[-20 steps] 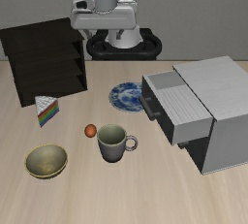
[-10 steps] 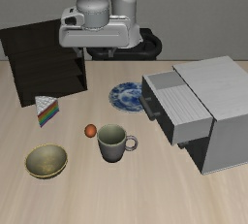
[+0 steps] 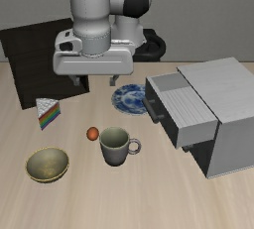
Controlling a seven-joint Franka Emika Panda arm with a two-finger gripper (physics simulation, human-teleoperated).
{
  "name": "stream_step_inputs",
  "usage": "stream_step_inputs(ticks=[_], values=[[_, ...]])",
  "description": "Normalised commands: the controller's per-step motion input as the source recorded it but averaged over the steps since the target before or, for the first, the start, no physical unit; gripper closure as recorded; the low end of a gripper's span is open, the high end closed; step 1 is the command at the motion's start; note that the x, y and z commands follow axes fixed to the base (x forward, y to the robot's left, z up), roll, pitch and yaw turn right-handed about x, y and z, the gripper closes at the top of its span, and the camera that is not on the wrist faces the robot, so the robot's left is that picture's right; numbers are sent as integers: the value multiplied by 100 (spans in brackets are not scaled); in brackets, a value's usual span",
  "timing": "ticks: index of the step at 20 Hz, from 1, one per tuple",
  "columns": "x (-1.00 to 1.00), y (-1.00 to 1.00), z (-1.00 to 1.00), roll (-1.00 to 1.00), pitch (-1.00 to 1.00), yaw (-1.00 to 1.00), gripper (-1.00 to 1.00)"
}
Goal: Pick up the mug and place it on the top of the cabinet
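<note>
Arm came down/fwd; gripper [image 3: 99,80] spread, apart from mug [image 3: 116,146]; brown ball [image 3: 92,133] beside mug, plate [image 3: 129,98] near.

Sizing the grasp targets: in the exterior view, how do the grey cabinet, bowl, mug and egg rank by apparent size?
Largest to smallest:
1. grey cabinet
2. bowl and mug, too alike to rank
3. egg

Bowl [image 3: 47,165], cake slice [image 3: 47,112], blue plate [image 3: 130,100], egg [image 3: 92,133]
</note>
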Motion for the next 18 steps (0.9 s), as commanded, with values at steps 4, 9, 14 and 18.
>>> stream_step_inputs(ticks=[4,9,14,18], values=[[50,0,-50,0,0,0,-100],[0,0,-100,0,0,0,-100],[0,0,-100,0,0,0,-100],[0,0,-100,0,0,0,-100]])
